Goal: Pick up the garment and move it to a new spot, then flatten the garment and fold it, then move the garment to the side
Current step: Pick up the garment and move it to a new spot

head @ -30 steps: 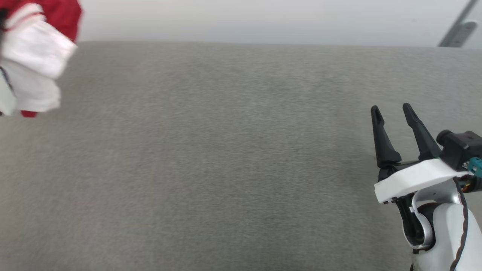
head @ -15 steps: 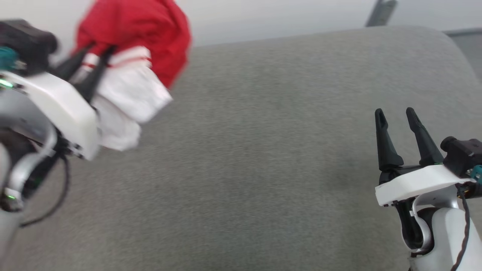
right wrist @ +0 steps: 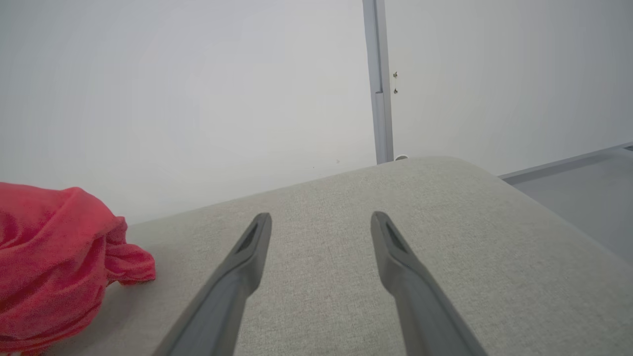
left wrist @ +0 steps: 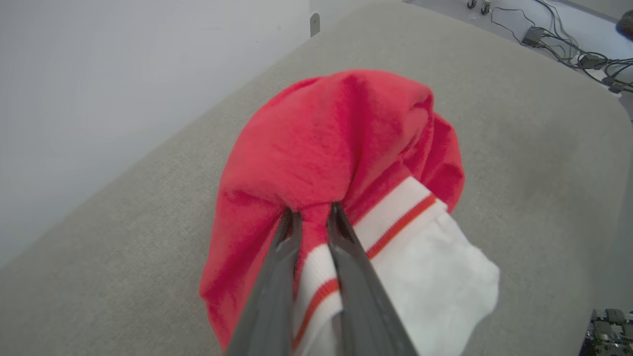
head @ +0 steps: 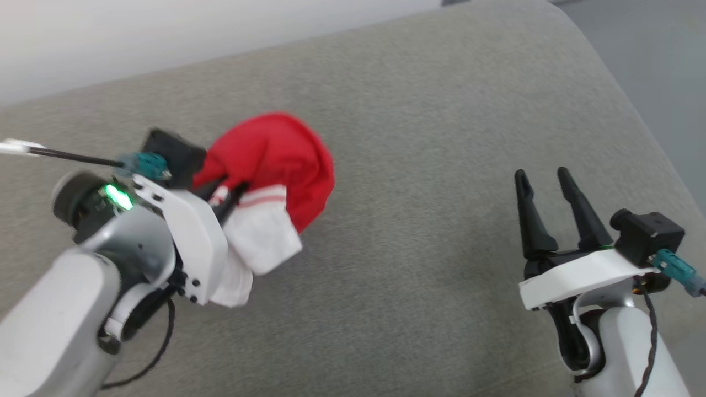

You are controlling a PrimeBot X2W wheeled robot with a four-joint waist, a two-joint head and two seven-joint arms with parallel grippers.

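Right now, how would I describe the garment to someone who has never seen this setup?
Start at the wide grey cushioned surface. Toward its left side the left gripper is pinched shut on a bunched bundle of cloth, the garment. It is bright red with a white sleeve and red-striped trim, unlike the plain grey around it and the open, empty right gripper.

one garment [head: 276, 160], red with white sleeve parts, centre left of the head view; one grey padded surface [head: 419, 138] beneath everything. two grippers, left gripper [left wrist: 312, 212] at lower left and right gripper [head: 541, 172] at lower right, two dark fingers each, four in all; two black camera blocks [head: 645, 234], two teal connectors [head: 675, 267], one green light [head: 116, 196]. one grey wall strip [right wrist: 378, 74] at top centre of the right wrist view; cables [left wrist: 568, 29] at upper right of the left wrist view, too tangled to count.
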